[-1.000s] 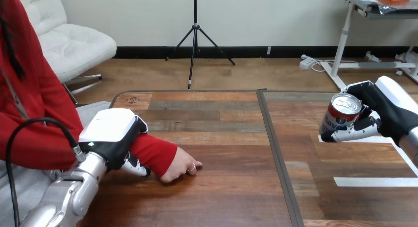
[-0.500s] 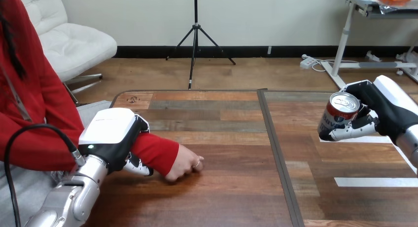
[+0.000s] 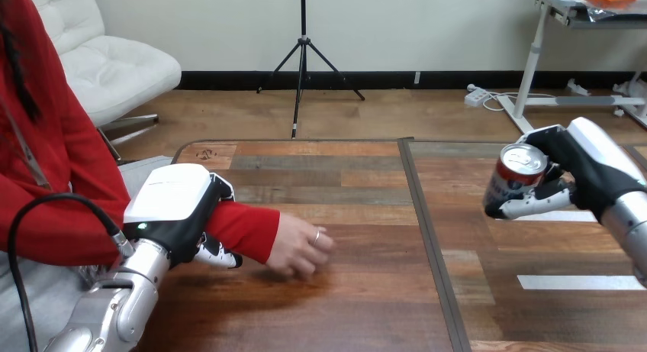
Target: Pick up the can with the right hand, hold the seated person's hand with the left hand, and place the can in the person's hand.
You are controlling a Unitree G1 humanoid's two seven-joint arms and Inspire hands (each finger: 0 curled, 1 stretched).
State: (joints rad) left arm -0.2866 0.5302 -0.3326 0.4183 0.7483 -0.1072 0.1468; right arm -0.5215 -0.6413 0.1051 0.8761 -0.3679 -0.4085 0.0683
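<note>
Wooden planks of the table fill the lower frame, split by a dark strip running from centre top to bottom.

At the right edge the right hand has its fingers and thumb wrapped round the can, which is off the surface and tipped, its silver top facing up and slightly right. At lower left the left hand lies over the person's red sleeve, its fingers curled under the forearm just behind the wrist. The person's hand pokes out toward the centre, knuckles up, fingers loosely bent, close above the wood.

Pick-up looks done and the left-hand hold appears made, though on the forearm rather than the hand itself. The step in hand seems to be carrying the can across to the person.

The next move calls for a leftward sweep over the dark strip, well apart as the can and the person's hand are now. It also needs the palm turned up or opened, since as it lies it offers no place to set the can.

White tape marks lie on the planks below the can. Nothing stands between the two hands.
</note>
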